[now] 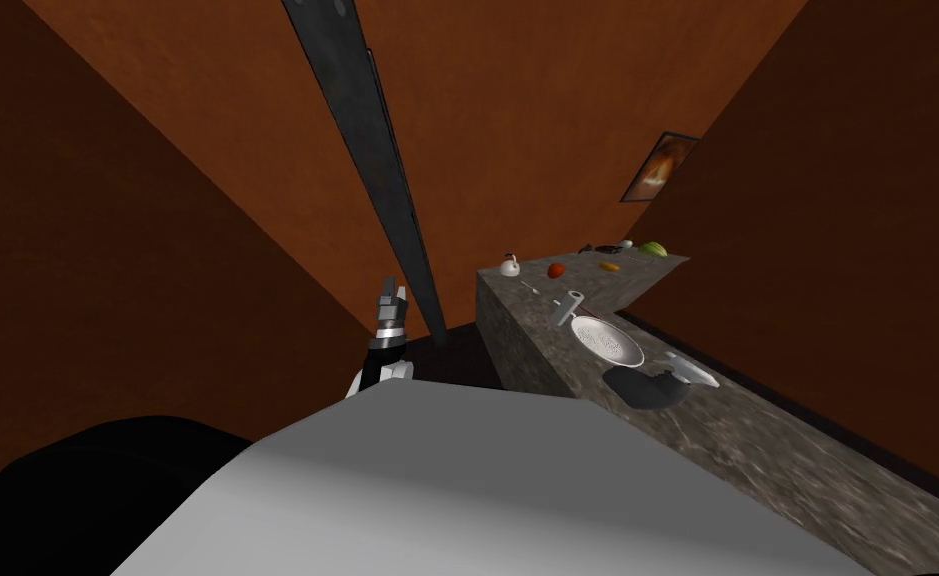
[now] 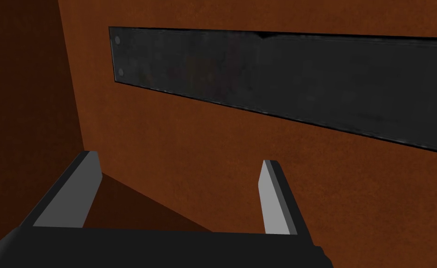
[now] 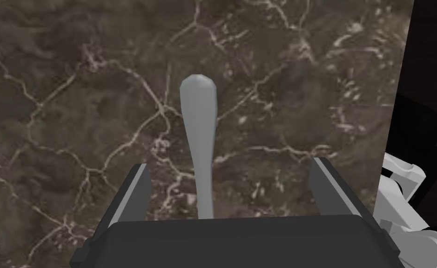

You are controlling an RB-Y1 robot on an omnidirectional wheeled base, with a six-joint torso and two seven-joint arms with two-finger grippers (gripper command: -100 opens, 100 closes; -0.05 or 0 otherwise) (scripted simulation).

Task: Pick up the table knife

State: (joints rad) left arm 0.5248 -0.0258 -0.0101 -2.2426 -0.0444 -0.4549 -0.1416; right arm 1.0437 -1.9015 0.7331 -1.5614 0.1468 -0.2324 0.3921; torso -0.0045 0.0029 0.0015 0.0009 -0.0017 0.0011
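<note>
Left gripper (image 2: 179, 159) is raised toward an orange-brown wall, its fingers wide apart and holding nothing. To the right of it stands the dark marble counter (image 1: 757, 440), which carries a white kettle (image 1: 509, 265), a pale colander (image 1: 607, 342) and a dark pan (image 1: 647, 388). The right gripper (image 3: 229, 164) is over this counter, its two fingers also spread wide, and the table knife (image 3: 198, 111) lies flat on the stone between them. The knife is light grey, its rounded end points away from the gripper, and it sits nearer to one finger than to the other. How high the fingertips are above the stone I cannot tell.

I judge that the risk is in the closing. The nearer finger would meet the knife first and could push it sideways or turn it. The knife is thin and low, so fingers held too high may close over it, and fingers too low would strike the stone. The counter's edge is not far beyond one finger, so a pushed knife may slide off.
</note>
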